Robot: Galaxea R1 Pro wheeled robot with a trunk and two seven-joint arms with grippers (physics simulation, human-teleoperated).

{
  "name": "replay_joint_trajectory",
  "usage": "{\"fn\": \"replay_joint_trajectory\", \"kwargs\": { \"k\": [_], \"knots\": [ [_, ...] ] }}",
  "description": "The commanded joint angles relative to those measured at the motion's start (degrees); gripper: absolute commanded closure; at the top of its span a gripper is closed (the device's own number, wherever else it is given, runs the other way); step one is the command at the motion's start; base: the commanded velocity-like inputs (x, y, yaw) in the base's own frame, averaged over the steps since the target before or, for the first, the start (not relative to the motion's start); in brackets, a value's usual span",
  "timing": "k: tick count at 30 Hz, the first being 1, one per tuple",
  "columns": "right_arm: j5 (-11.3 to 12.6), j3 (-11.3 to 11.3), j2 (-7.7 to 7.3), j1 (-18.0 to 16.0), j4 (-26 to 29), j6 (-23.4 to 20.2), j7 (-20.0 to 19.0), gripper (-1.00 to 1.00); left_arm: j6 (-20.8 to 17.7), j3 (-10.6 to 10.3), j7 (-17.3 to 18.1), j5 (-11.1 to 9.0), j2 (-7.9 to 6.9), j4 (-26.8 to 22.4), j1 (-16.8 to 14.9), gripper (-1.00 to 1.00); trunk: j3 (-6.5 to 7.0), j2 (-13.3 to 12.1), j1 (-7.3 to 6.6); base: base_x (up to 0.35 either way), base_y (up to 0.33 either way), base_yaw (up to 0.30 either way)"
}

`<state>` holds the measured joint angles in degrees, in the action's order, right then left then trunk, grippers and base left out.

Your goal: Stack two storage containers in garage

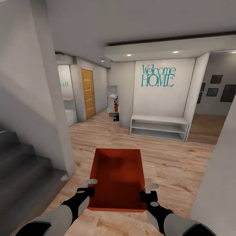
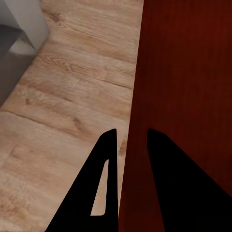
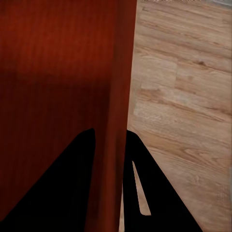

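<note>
Fingers, head view: left gripper straddles the left wall of 1 storage container, right gripper straddles its right wall, each closed on the rim near the bin's near end; the open orange-red bin hangs between the 2 grippers, carried level above the wood-plank floor. Beyond the fingers: white bench shelf under teal "Welcome HOME" lettering, a wooden door further off to the left, grey stairs beside the left arm. Left wrist view: 2 dark fingers, 1 either side of the bin's wall, pinching it; bin interior on the inner side, planks on the outer. Right wrist view: same arrangement, fingers clamped across the wall, planks outside. Progress, as judged: 1 bin is lifted and in transit through a hallway-like space; the garage is not reached, nothing is set down, and the 2nd bin, the placing and the stacking all remain.
</note>
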<state>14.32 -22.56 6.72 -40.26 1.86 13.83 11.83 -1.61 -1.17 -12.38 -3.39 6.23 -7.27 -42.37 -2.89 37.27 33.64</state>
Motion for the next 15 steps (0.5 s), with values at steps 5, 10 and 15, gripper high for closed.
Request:
{"fn": "replay_joint_trajectory", "kwargs": {
  "k": [5, 10, 15],
  "knots": [
    [-0.44, 4.72, 0.04, -0.09, 0.15, -0.03, -0.05, 1.0, -0.2, -0.04, -0.71, 0.41, -0.25, -0.03, 0.01, 1.0, -0.1, 0.09, 0.05, 0.322, 0.0, 0.0],
    [-0.44, 4.72, 0.04, -0.09, 0.14, -0.06, -0.06, 1.0, -0.2, -0.05, -0.71, 0.4, -0.19, -0.02, 0.01, 1.0, -0.1, 0.09, 0.05, 0.322, 0.0, 0.0],
    [-0.44, 4.72, 0.04, -0.09, 0.13, -0.05, 0.01, 1.0, -0.19, -0.06, -0.71, 0.4, -0.16, 0.04, 0.01, 1.0, -0.1, 0.09, 0.05, 0.322, 0.0, 0.0]
  ]
}}
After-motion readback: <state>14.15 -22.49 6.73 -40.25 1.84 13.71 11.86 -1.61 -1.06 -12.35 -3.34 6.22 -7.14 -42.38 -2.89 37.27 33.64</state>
